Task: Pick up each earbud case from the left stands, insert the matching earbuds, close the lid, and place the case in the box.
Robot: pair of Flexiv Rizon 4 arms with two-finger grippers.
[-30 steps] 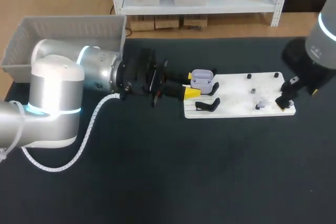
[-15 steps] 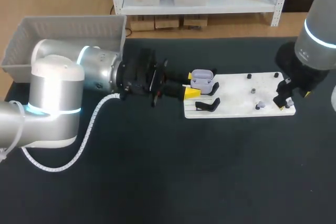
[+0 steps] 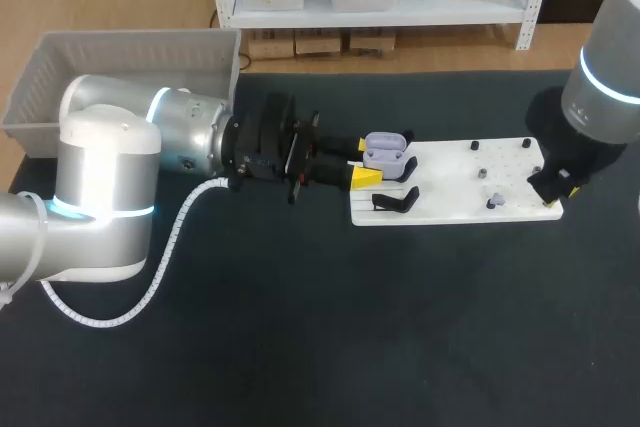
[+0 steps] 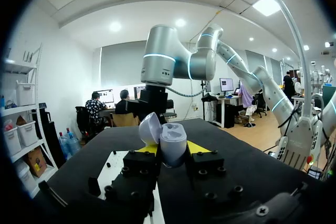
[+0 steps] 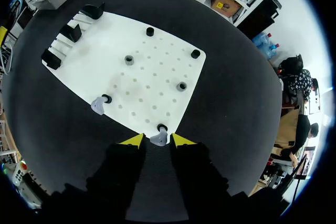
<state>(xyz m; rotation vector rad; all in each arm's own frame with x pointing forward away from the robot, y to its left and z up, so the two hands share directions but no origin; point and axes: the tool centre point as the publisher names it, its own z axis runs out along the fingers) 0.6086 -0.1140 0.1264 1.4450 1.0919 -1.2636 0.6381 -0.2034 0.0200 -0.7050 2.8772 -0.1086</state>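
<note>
Between the yellow tips of the left gripper [image 4: 173,147], the left wrist view shows a lavender plastic earbud case [image 4: 171,141], lid open, clamped from both sides. Farther off, only the right wrist view reveals 1 lavender earbud [image 5: 158,139] at the edge of the white pegged board [image 5: 157,77]. The right gripper [image 5: 157,140] straddles it with fingers narrowly parted, not quite touching.

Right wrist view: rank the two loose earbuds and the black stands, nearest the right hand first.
1. Earbud at the right hand's tips, on the board's near edge.
2. Second earbud, beside a black peg.
3. Black stands, at the board's far end.
</note>
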